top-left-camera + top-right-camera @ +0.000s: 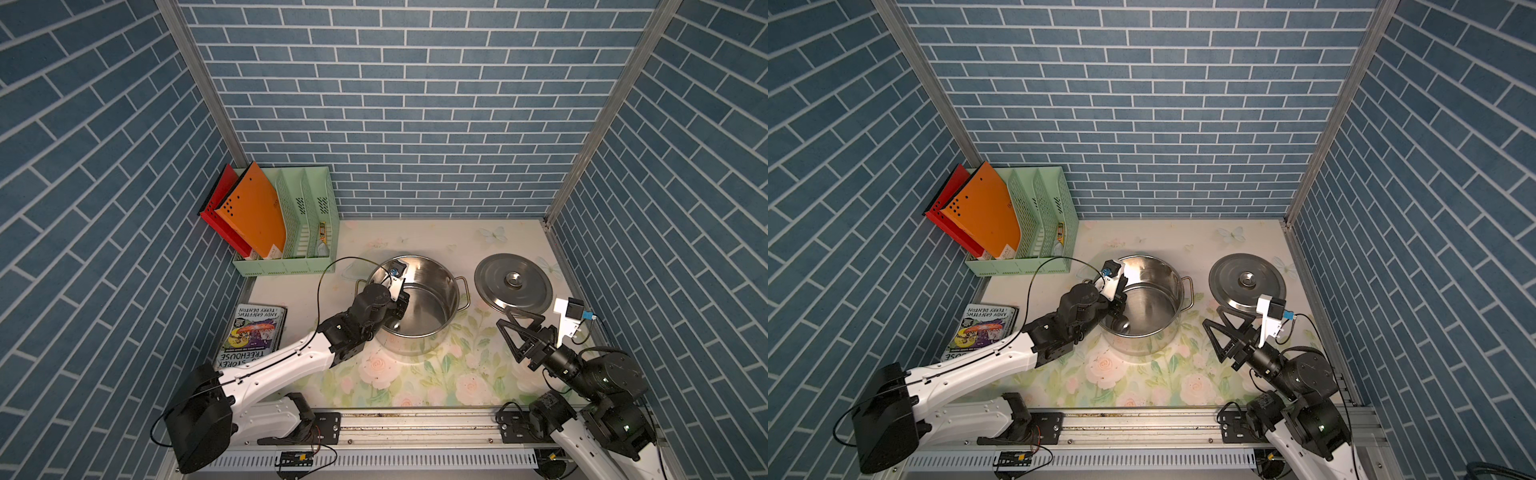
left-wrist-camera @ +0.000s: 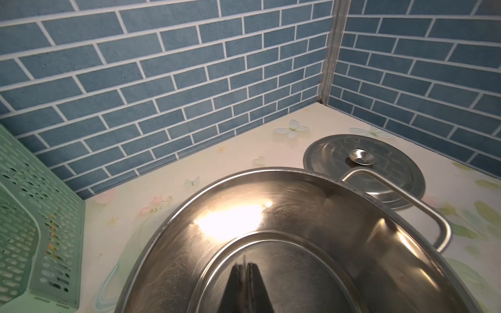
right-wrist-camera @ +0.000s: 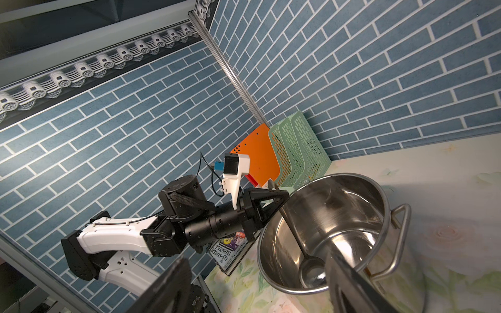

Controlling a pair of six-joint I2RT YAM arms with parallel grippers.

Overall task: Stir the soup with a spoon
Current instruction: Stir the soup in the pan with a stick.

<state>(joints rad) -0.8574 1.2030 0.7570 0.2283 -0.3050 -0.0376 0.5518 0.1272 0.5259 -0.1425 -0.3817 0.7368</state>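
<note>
Spoon axis: the spoon (image 3: 294, 233) stands steep and leaned in the pot (image 3: 352, 195); bowl end down on the pot floor toward 8 o'clock; handle end up over the rim near 9 o'clock
Spoon place: inside the pot, gripped high on the handle; a short tip of the handle pokes past the grip
Left jaws: the left gripper (image 3: 282, 195) is clenched on the spoon handle
Right jaws: the right gripper (image 1: 505, 316) is spread wide with nothing between; it sits at 4 o'clock from the pot, over the 6 o'clock edge of the lid (image 1: 494, 286); touching or not, I cannot tell
Hard to see: in both top views the left gripper covers the spoon handle; only the spoon bowl (image 1: 1121, 325) shows; in the left wrist view the spoon is a thin sliver between the fingertips (image 2: 234, 279); the book (image 1: 253, 332) is partly under the left arm
Counts: one spoon; one pot with two loop handles; one lid at 3 o'clock from the pot, apart; one rack (image 1: 291, 266) at 10 o'clock; two folders (image 1: 253, 212) in it, red and orange; one book at 8 o'clock
</note>
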